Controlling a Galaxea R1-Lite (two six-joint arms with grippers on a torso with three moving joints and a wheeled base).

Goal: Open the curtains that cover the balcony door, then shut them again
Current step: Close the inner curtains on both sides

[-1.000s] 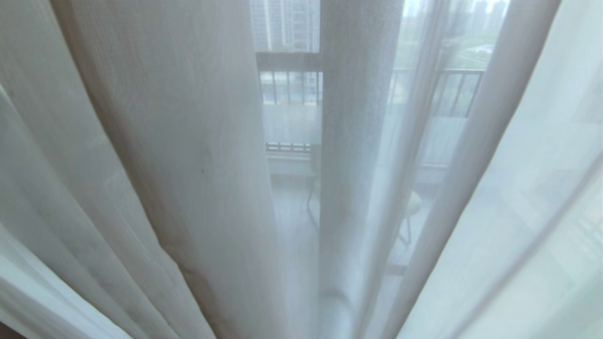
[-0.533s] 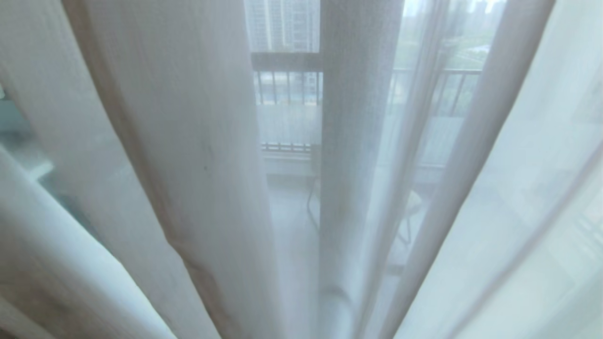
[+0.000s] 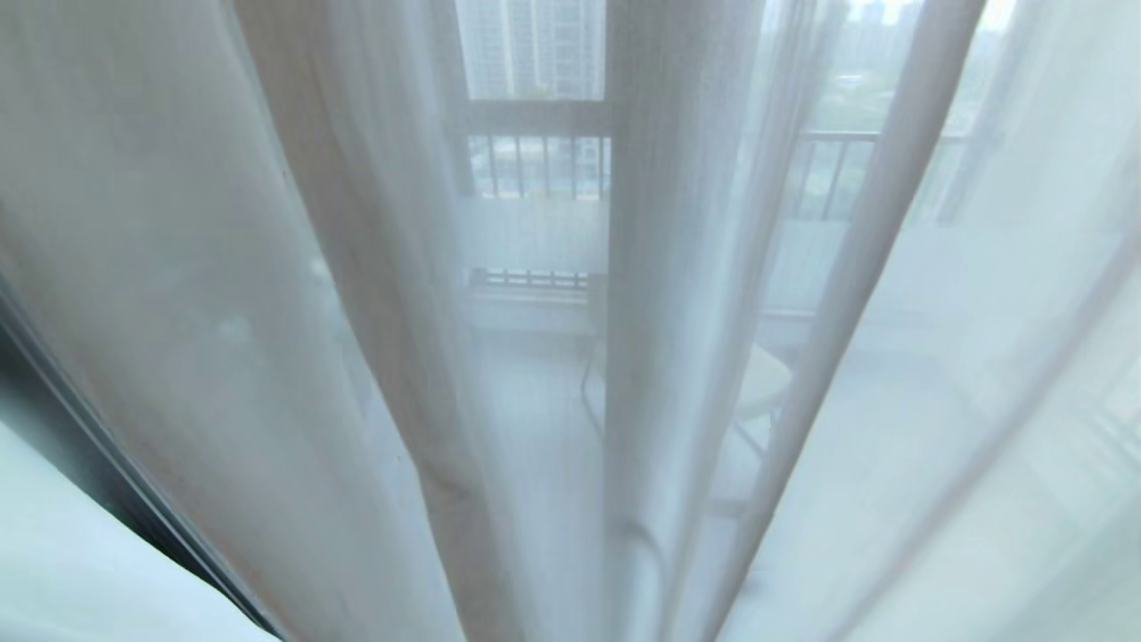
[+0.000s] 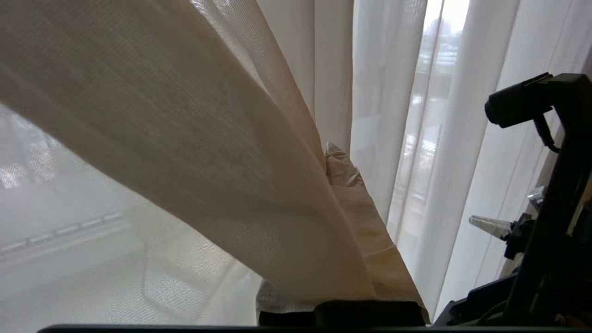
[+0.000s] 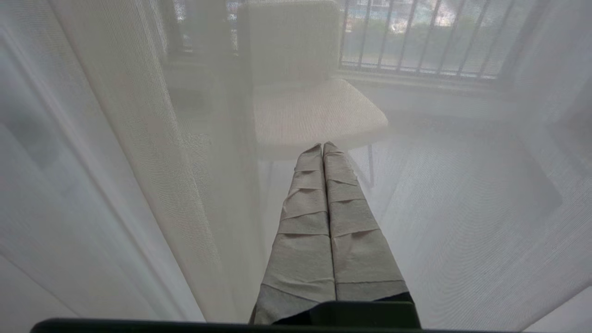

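The curtains (image 3: 677, 294) fill the scene from left to right, hanging in sheer white folds just in front of the robot. A dark frame edge (image 3: 80, 428) shows at the near left, uncovered. Through the fabric, a railing (image 3: 535, 160) stands far off and a chair (image 5: 305, 106) stands nearer. The left gripper (image 4: 340, 157) is closed, with a beige fold draped over its wrapped fingers. The right gripper (image 5: 323, 147) is closed on nothing, tips pressed together, just beside the sheer layer.
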